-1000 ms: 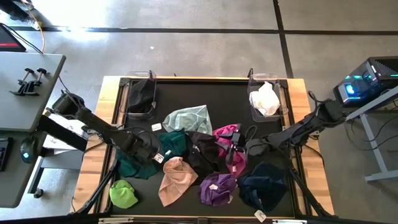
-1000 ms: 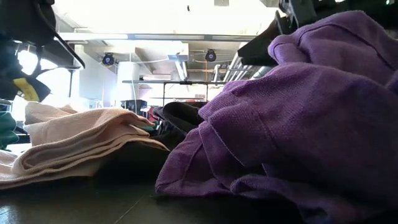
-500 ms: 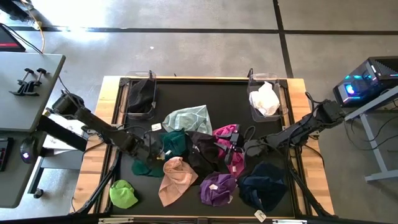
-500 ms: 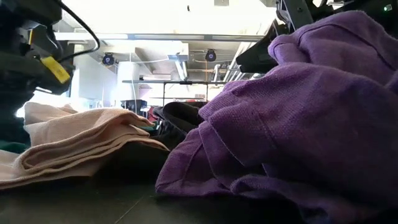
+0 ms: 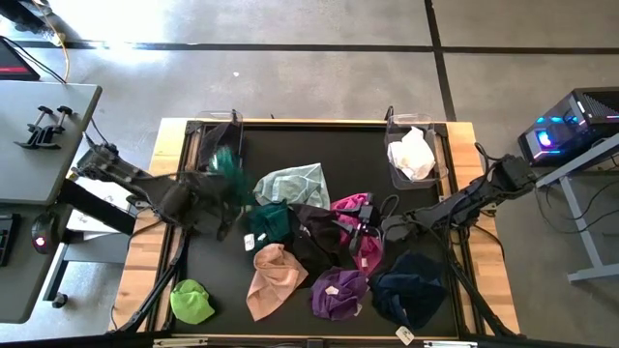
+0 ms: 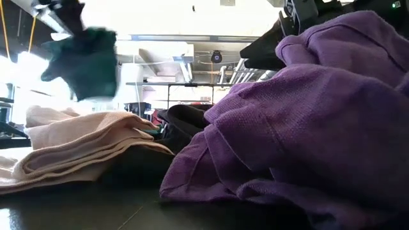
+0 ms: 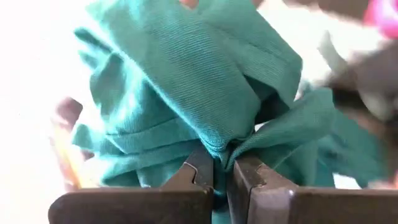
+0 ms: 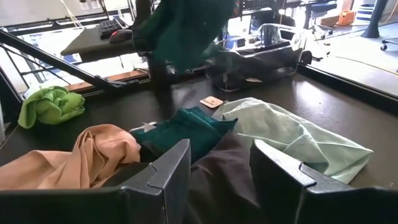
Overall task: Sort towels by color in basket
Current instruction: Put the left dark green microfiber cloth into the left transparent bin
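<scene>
Your left claw [image 7: 221, 177] is pinched shut on a dark green towel [image 7: 186, 87]. In the wrist view the cloth bunches right at the closed fingertips and hangs in folds around them. In the high view that towel [image 5: 224, 162] is a blurred teal patch in the left-centre of the frame, just beside the clear bin [image 5: 219, 150] at the counter's upper left corner, which holds a black cloth. In the low view the same towel [image 6: 86, 61] hangs in the upper left of the frame, clear of the counter [image 5: 334, 135].

Your right claw [image 8: 217, 168] stands open with nothing between its fingers. In the high view it sits right of centre at [image 5: 372, 230], over the pile and next to the magenta towel [image 5: 350, 208].

The rest of the towels lie in a loose cluster in the middle of the high view. The pale mint towel [image 5: 293, 184] is at the upper edge of the pile. A second dark green towel [image 5: 273, 222] lies just below it, touching the black towel [image 5: 314, 237]. The peach-pink towel [image 5: 276, 277] lies at lower centre, the purple towel [image 5: 338, 293] just to its right, and the navy towel [image 5: 411, 285] at the lower right. The lime towel [image 5: 191, 302] lies apart from the others at the lower left. A second clear bin [image 5: 414, 155] at the upper right holds a white cloth.
</scene>
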